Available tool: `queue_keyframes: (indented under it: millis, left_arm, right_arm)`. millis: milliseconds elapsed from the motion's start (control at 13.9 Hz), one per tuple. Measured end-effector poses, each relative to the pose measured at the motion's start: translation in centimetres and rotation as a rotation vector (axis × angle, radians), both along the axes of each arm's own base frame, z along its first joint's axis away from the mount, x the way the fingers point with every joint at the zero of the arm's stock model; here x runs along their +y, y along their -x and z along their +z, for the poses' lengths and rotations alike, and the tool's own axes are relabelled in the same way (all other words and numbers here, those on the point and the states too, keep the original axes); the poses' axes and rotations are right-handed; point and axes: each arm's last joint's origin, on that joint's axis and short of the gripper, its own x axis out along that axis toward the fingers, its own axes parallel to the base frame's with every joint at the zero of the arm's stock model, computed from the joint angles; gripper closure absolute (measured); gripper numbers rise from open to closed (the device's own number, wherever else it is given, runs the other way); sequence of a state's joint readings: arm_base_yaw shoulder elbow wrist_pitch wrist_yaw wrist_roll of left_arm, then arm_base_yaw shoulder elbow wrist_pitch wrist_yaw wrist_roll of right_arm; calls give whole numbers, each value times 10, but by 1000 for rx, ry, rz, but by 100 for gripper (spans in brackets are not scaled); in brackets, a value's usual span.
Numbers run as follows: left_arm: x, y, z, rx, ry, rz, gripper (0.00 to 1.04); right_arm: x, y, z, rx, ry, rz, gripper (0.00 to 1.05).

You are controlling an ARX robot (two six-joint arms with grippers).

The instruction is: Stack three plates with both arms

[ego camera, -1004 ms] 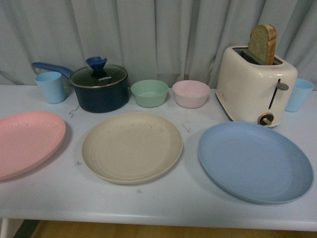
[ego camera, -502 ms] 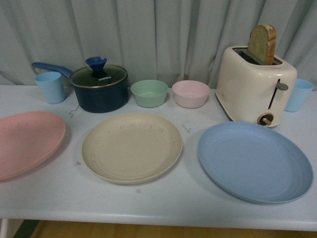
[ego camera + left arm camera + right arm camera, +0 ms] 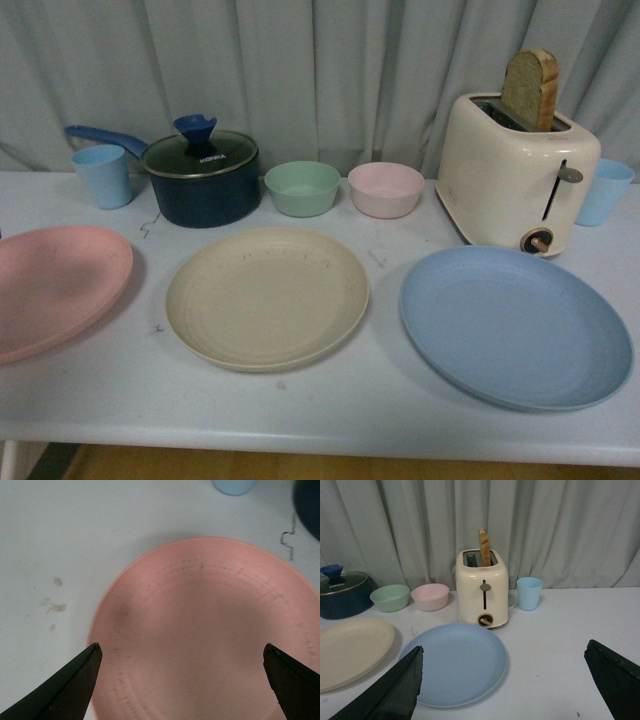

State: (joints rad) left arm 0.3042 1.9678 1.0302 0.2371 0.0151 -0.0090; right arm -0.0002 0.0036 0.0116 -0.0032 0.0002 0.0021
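Front view: the pink plate [image 3: 55, 285], beige plate [image 3: 266, 296] and blue plate [image 3: 515, 325] lie apart in a row, left to right, on the white table [image 3: 390, 425].

Left wrist view: the left gripper [image 3: 181, 649] hangs over the pink plate, jaws spread wide.

Right wrist view: the right gripper [image 3: 505, 649], jaws wide apart, faces the blue plate, which lies in front of the toaster [image 3: 482, 592].

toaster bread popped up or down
Popped up: the bread slice sticks well above the toaster, and the lever sits at the top of its track.
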Motion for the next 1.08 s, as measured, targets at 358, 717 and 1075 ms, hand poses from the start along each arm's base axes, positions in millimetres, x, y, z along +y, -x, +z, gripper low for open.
queue_keyframes:
  millis: [358, 717, 1075]
  left_arm:
    - [27, 18, -50, 22, 17, 156, 7]
    - [26, 19, -66, 37, 63, 183, 20]
    - [17, 15, -66, 31, 73, 164, 74]
  right_arm:
    - [0, 0, 0, 0, 0, 0, 6]
    - [0, 0, 0, 0, 0, 0, 6]
    - [0, 0, 0, 0, 0, 0, 6]
